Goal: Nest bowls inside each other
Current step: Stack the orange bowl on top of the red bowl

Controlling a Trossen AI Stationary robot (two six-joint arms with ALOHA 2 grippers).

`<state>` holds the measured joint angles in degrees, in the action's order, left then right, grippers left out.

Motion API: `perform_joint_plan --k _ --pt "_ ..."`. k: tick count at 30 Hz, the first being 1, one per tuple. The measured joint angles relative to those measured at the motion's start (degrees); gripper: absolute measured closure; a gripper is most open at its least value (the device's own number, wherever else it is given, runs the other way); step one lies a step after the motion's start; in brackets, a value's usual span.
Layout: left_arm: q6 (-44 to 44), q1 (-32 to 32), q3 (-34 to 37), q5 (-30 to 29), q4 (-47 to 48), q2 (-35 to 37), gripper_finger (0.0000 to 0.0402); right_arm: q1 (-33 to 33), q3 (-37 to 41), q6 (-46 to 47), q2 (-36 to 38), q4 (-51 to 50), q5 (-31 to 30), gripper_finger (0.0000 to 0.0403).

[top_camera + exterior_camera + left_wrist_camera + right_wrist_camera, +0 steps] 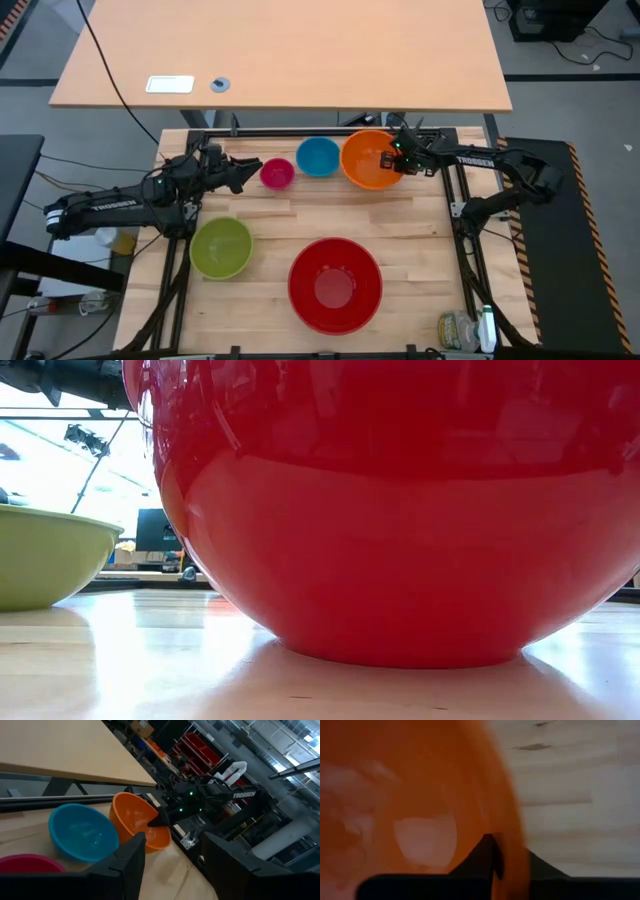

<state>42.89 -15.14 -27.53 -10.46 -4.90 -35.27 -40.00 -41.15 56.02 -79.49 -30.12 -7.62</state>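
Five bowls stand on the wooden table. The pink bowl (pixel 277 173), the blue bowl (pixel 318 156) and the orange bowl (pixel 368 160) form a row near the far edge. The yellow-green bowl (pixel 221 247) is at the near left and the big red bowl (pixel 335 285) at the near middle. My right gripper (pixel 392 160) is shut on the orange bowl's right side. My left gripper (pixel 250 170) hovers open just left of the pink bowl, with nothing between its fingers (pixel 127 862). My right gripper pinches the orange bowl's rim (pixel 514 837) on the side toward the table's right edge. One finger (pixel 482 855) is inside the bowl and the other (pixel 540 865) outside the wall. The fingers slant down from the right and lie across the rim.
A larger light wooden table (pixel 400 60) stands beyond the far edge, with a white device (pixel 170 84) on it. Black frame rails (pixel 300 132) border the work table. A bottle (pixel 460 330) lies at the near right corner. Bare wood lies between the far row and the red bowl.
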Motion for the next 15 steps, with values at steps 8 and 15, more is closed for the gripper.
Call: perform_joint_plan --k 8,15 --pt "0.0 0.0 0.0 0.3 0.0 0.0 0.0205 0.2 0.1 0.8 4.3 -5.5 -2.5 0.0371" --pt "-0.5 0.0 0.0 0.8 0.7 0.0 0.0205 5.0 0.2 -4.0 11.8 -5.4 -0.7 0.0387"
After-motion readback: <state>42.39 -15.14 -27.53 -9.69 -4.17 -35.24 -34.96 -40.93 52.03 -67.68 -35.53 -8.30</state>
